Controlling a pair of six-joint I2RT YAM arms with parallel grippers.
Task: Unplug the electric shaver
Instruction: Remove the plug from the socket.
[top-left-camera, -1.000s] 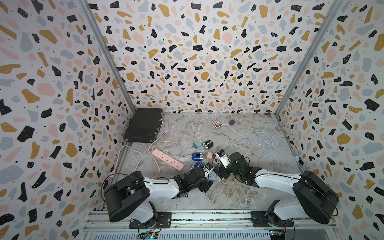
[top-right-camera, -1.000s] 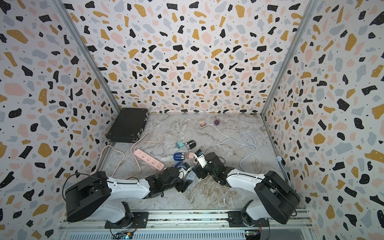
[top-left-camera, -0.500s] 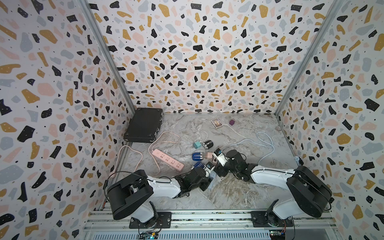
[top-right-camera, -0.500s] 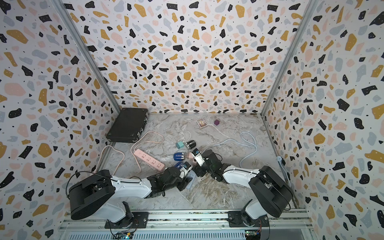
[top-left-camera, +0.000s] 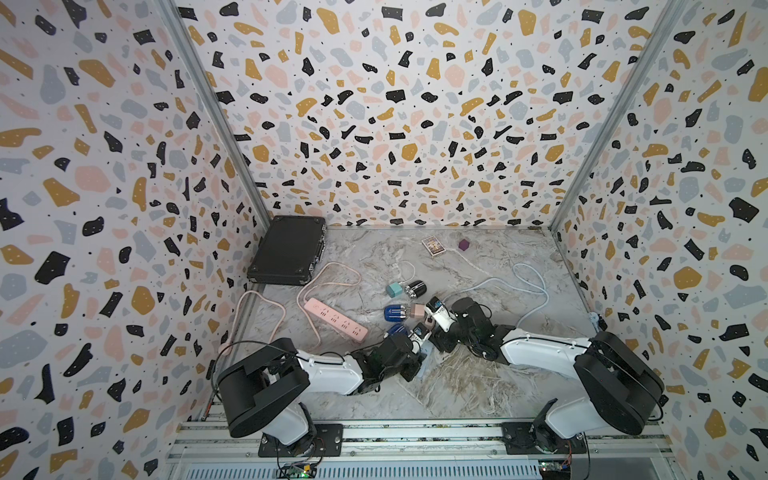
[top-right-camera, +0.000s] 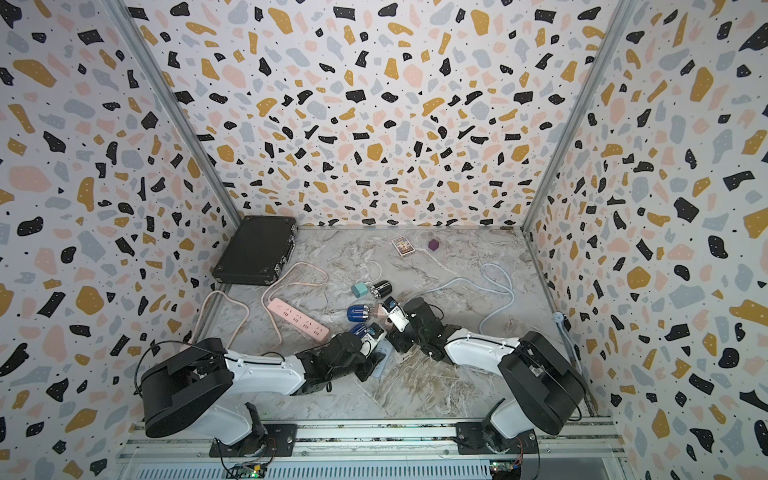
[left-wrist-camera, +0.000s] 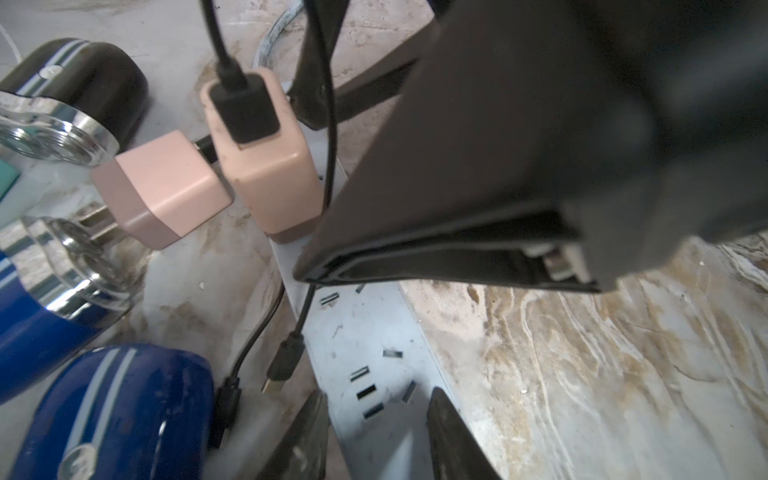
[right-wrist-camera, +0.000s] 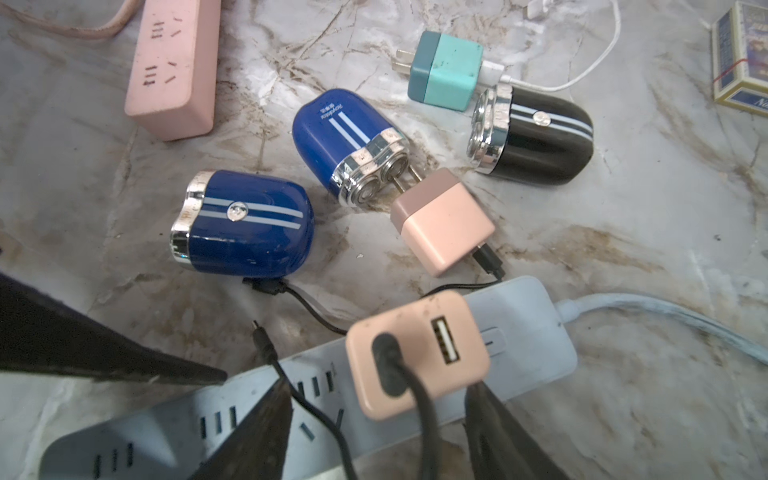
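A blue electric shaver (right-wrist-camera: 245, 232) lies on the marble floor with a black cable plugged into its end. A pink adapter (right-wrist-camera: 415, 353) sits plugged into the grey power strip (right-wrist-camera: 519, 328), a black cable running from it. My right gripper (right-wrist-camera: 378, 384) is open and straddles this adapter, one finger close beside it, the other well off. My left gripper (left-wrist-camera: 378, 395) grips the same power strip (left-wrist-camera: 365, 332) across its width, farther along, with fingers against both long edges. In both top views the two wrists meet over the strip (top-left-camera: 424, 361).
A second blue shaver (right-wrist-camera: 340, 133), a black shaver (right-wrist-camera: 536, 137), a loose pink adapter (right-wrist-camera: 444, 220) and a teal adapter (right-wrist-camera: 449, 70) lie close behind. A pink power strip (top-left-camera: 336, 322) is at left, a black case (top-left-camera: 289, 249) in the back corner, and a card box (top-left-camera: 433, 246) at the back.
My left jaws have closed in onto the grey strip. My right gripper has shifted slightly toward the plugged adapter and its jaws have narrowed a little.
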